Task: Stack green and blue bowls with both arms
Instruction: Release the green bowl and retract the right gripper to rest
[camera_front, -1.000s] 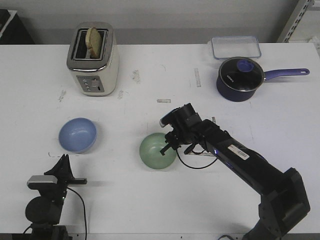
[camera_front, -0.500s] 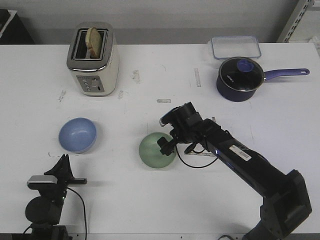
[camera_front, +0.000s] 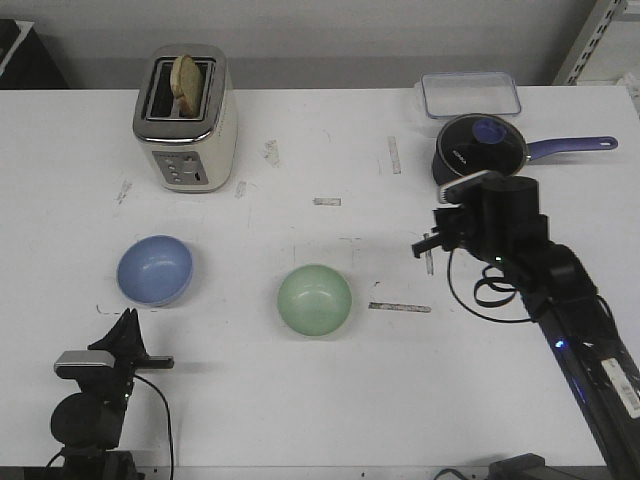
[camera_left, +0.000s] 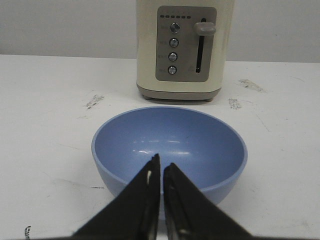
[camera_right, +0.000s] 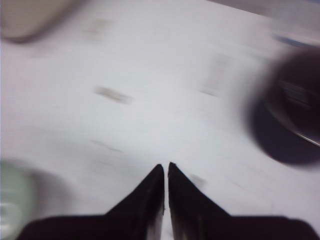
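Bowls first: the green bowl (camera_front: 315, 300) sits upright near the middle of the table (camera_front: 300, 400), and the blue bowl (camera_front: 155, 270) sits well apart from it toward my left side, in front of the toaster (camera_front: 185, 118). Neither is stacked on the other.

Writing is scarce. The saucepan (camera_front: 478, 158) has a small pale mark on its dark lid, too small for me to read. The toaster's panel (camera_left: 186, 43) shows four round buttons and a lever, with no lettering I can make out.

My left wrist view gives the blue bowl (camera_left: 169, 150) close up, its hollow facing me and the toaster just behind it; the front view shows that panel detail too, only smaller. My right wrist view is smeared with blur (only a dark round shape, the saucepan (camera_right: 292, 120), and a pale green patch at the edge, the green bowl (camera_right: 12, 200), come through).

My left claw (camera_left: 161, 172) is clenched, its tips almost together, pointed at the near rim of the blue bowl and gripping nothing. My right claw (camera_right: 165, 175) is likewise pinched closed and empty, raised over bare table between the green bowl and the saucepan, touching neither.
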